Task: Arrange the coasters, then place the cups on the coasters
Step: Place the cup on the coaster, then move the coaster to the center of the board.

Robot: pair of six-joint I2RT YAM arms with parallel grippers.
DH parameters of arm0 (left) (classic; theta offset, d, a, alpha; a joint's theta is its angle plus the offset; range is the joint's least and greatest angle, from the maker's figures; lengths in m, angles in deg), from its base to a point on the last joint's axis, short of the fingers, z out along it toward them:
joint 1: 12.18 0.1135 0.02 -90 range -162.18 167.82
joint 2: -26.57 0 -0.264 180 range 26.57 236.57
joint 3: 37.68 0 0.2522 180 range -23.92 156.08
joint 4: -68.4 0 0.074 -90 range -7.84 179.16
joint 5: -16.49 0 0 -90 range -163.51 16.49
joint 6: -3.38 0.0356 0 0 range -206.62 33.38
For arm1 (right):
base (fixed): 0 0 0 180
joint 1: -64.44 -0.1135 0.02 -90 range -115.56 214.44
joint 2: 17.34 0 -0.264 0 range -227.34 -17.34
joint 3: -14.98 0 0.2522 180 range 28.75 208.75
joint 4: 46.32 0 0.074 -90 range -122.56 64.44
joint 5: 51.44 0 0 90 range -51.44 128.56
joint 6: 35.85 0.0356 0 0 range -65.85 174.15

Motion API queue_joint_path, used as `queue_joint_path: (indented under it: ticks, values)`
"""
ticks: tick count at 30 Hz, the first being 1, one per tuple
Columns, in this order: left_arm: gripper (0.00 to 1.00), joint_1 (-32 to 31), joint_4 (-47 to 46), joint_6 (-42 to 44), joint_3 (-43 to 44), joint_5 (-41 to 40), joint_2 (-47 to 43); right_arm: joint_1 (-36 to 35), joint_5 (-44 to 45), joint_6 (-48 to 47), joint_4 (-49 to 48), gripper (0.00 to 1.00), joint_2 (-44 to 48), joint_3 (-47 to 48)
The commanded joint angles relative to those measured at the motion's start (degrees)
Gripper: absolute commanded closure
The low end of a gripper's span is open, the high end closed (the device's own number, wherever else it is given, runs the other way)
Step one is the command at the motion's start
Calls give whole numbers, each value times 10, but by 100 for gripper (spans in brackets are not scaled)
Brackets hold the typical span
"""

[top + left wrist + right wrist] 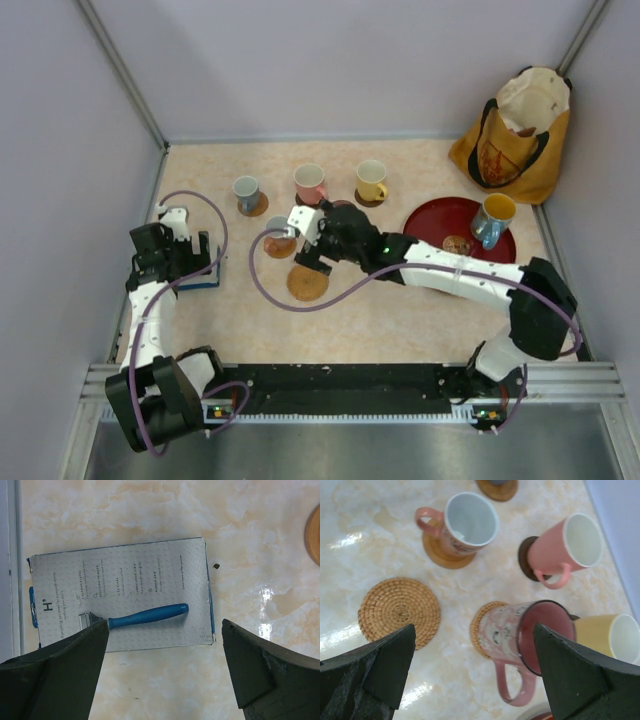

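My right gripper [474, 628] [322, 243] stands open just above a pink patterned cup [525, 635], which sits on a woven coaster [480, 625]; nothing is held. An empty woven coaster [399, 611] [307, 282] lies beside it. A pale cup with a pink handle [467, 525] [280, 235] sits on a tan coaster. On dark coasters stand a pink cup [565, 547] [310, 183] and a yellow cup [371, 180], and on a tan one a blue-grey cup [246, 190]. A blue cup with yellow inside [492, 218] and one coaster [457, 244] are on the red tray. My left gripper [165, 622] [203, 262] is open.
A razor box [120, 595] lies under my left gripper near the table's left wall. The red tray [430, 215] is at the right, with a yellow-orange bag [515, 135] in the back right corner. My right arm stretches across the table's middle.
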Motion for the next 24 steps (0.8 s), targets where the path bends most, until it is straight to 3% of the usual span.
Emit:
queue_joint_path:
  ticks: [1, 9, 24]
  values:
    - [1, 4, -22, -1, 2, 1, 3, -38, 19, -24, 11, 1, -58, 31]
    - [1, 4, -22, 0, 1, 1, 3, -45, 15, -8, 12, 1, -153, 62]
    - [1, 4, -23, -1, 2, 2, 8, -45, 35, 0, 10, 1, -233, 83]
